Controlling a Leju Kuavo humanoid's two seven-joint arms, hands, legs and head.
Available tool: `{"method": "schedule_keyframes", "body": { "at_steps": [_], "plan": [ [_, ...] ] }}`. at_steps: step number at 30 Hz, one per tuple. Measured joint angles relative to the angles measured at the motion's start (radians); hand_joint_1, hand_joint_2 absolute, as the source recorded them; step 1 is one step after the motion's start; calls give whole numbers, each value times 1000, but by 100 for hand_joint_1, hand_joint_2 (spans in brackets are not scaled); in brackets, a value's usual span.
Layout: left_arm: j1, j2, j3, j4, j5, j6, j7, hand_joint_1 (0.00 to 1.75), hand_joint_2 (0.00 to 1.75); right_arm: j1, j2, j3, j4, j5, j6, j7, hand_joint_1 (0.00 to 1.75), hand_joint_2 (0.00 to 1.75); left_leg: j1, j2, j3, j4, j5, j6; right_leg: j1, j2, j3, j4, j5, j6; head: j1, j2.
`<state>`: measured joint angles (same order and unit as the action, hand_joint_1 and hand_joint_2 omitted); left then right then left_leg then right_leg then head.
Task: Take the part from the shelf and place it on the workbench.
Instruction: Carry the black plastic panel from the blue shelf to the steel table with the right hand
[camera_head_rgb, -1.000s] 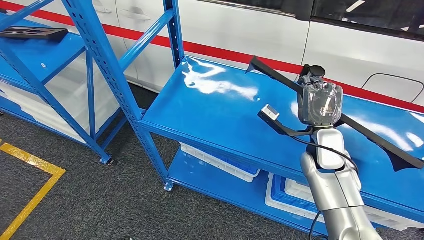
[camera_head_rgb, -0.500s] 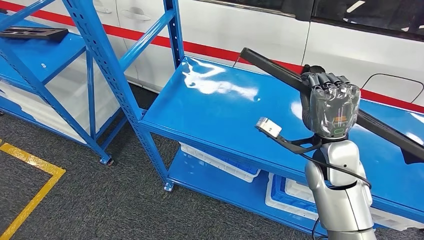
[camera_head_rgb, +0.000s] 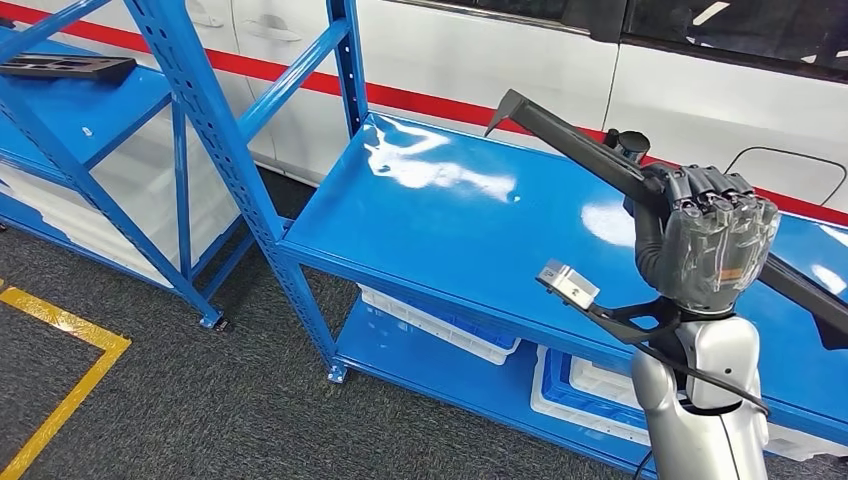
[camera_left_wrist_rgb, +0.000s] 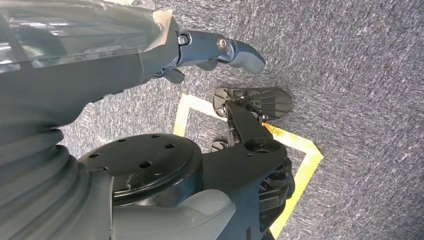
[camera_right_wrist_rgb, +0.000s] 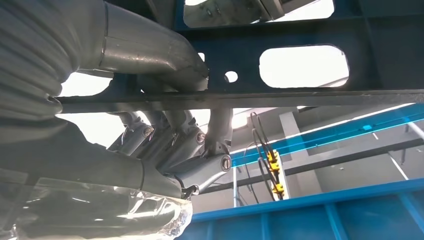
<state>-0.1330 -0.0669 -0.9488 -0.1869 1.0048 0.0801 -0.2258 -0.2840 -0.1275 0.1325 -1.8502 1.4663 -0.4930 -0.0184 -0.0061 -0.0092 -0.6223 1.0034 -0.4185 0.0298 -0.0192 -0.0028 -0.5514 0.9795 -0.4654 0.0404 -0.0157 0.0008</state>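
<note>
- One long black part (camera_head_rgb: 590, 150) is gripped by the right hand (camera_head_rgb: 710, 245), whose fingers (camera_head_rgb: 712, 200) are wrapped around it near its middle; it is held clear above the blue shelf (camera_head_rgb: 440, 230) and is not resting on it.
- Its long axis is seen to run from about 10 o'clock, where a hooked tip points toward the white vehicle (camera_head_rgb: 480, 50), down to about 4 o'clock, where it is cut off by the frame edge.
- In the right wrist view the part (camera_right_wrist_rgb: 280, 75) is shown as a flat bar with slots, with the fingers (camera_right_wrist_rgb: 175, 140) curled under it.
- The left hand (camera_left_wrist_rgb: 90, 55) hangs toward the carpet floor (camera_left_wrist_rgb: 350, 60); nothing is seen in it, and its fingers are spread open.
- No table is in sight, so a turn away from the shelf is judged necessary, with both ends of the part at risk of catching the shelf post (camera_head_rgb: 345, 60).
</note>
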Motion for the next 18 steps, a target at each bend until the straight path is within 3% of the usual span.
{"method": "schedule_keyframes", "body": {
  "at_steps": [11,18],
  "plan": [
    [1,-3,1,0,9,2,1,0,175,15,-5,-2,0,-39,-25,-5,175,175,-1,0,0,1,-1,1,-2,0,0,-1,0,0,0,0],
    [6,-2,3,0,18,3,2,0,175,20,-6,-2,0,-56,-37,-13,175,175,-8,0,0,3,-6,8,-11,0,0,-1,-1,4,0,0]
  ]
}}
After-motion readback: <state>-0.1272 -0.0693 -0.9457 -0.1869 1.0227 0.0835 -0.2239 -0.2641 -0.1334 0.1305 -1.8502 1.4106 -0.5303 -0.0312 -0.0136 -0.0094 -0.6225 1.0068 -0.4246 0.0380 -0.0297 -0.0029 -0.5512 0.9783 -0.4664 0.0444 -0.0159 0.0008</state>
